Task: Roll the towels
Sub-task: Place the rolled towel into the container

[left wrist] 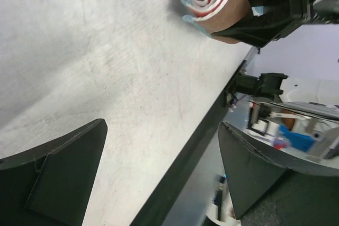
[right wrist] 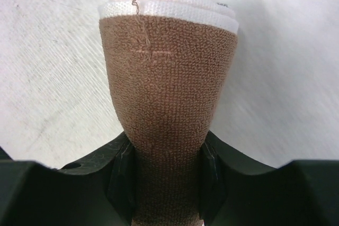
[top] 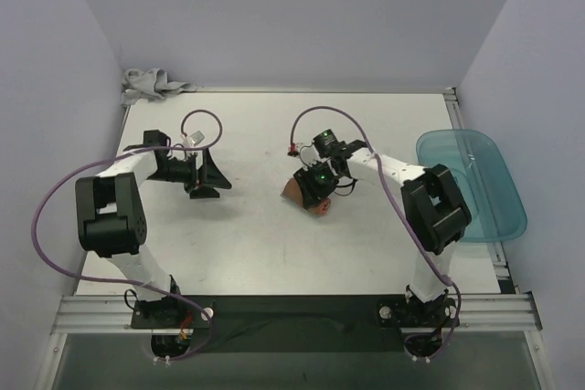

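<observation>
The rust-brown towel [right wrist: 168, 109] is rolled into a tight bundle with white edges. My right gripper [right wrist: 165, 173] is shut on it, the jaws squeezing the roll's near end. In the top view the roll [top: 294, 191] sits at the table's middle under my right gripper [top: 313, 191]. The left wrist view shows the roll's spiral end [left wrist: 212, 1] held by the right gripper's dark fingers. My left gripper [top: 212, 182] is open and empty, left of the roll, its fingers [left wrist: 58, 178] wide apart over bare table. The light grey towel [top: 151, 85] lies crumpled at the far left corner.
A translucent teal tray [top: 473, 184] stands at the table's right edge. Purple cables loop from both arms. Walls close in the back and sides.
</observation>
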Action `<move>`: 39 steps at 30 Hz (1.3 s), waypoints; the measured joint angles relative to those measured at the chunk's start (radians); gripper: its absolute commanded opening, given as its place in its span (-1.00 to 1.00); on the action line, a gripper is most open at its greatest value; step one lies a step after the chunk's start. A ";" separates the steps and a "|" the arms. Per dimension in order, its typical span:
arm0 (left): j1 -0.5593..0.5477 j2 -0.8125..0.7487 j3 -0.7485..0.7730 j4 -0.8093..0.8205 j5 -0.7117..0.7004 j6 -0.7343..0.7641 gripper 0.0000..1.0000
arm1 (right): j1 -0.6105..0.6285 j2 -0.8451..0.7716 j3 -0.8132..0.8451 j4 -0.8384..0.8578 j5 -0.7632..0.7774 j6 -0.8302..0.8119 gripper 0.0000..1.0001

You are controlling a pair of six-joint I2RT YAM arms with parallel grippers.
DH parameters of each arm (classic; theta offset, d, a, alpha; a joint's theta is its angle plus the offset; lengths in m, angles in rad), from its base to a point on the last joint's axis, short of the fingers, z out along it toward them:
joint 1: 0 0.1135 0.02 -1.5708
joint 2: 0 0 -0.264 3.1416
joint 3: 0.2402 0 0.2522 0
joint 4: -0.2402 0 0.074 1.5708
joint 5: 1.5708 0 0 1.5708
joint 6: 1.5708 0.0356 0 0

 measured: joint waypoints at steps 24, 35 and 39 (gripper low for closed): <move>-0.257 -0.345 0.117 -0.019 -0.118 -0.068 0.95 | -0.999 -0.263 0.191 -0.272 0.111 -0.137 -1.00; -0.257 -0.293 0.135 -0.058 -0.164 -0.067 0.95 | -1.061 -0.052 0.222 -0.253 0.234 -0.254 -1.00; -0.257 -0.282 0.148 -0.075 -0.173 -0.055 0.95 | -1.061 -0.036 0.222 -0.200 0.291 -0.292 -1.00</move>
